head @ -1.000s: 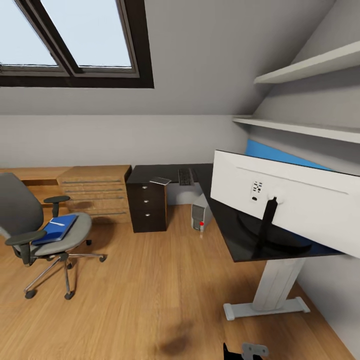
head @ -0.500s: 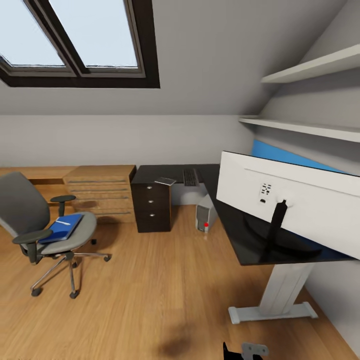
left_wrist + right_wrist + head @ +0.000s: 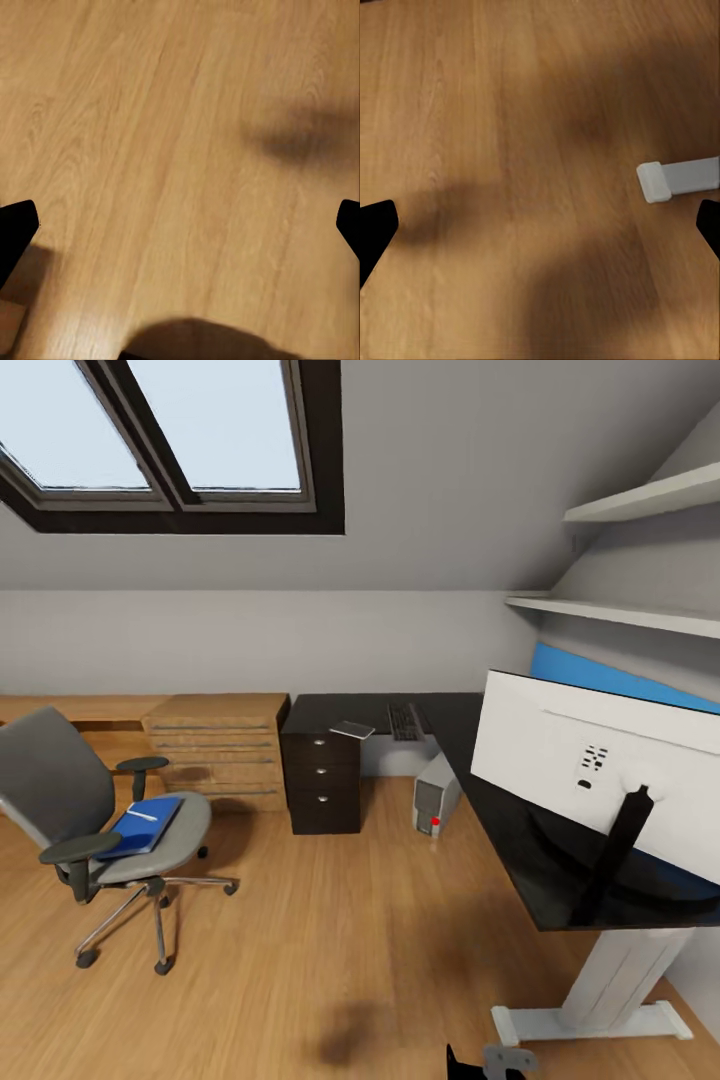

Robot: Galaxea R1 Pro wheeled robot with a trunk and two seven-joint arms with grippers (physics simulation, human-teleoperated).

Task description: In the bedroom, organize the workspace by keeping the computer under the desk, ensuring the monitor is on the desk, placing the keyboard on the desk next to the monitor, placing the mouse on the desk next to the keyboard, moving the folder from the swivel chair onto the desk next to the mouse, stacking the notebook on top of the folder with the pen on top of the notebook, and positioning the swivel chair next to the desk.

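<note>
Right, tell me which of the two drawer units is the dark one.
The narrow three-drawer unit tucked under the desk end is the dark one; the wider chest on its left in the head view is light wood.

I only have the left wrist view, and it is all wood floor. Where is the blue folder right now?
Observer: The folder lies on the seat of the swivel chair, at the left of the head view.
Operator: Is anything on top of it?
Observer: Yes, a thin white pen rests on its upper face.
Operator: Is the typing gear on the desk yet?
Observer: The keyboard lies on the far wing of the desk, well away from the monitor, which stands on the near end.
</note>
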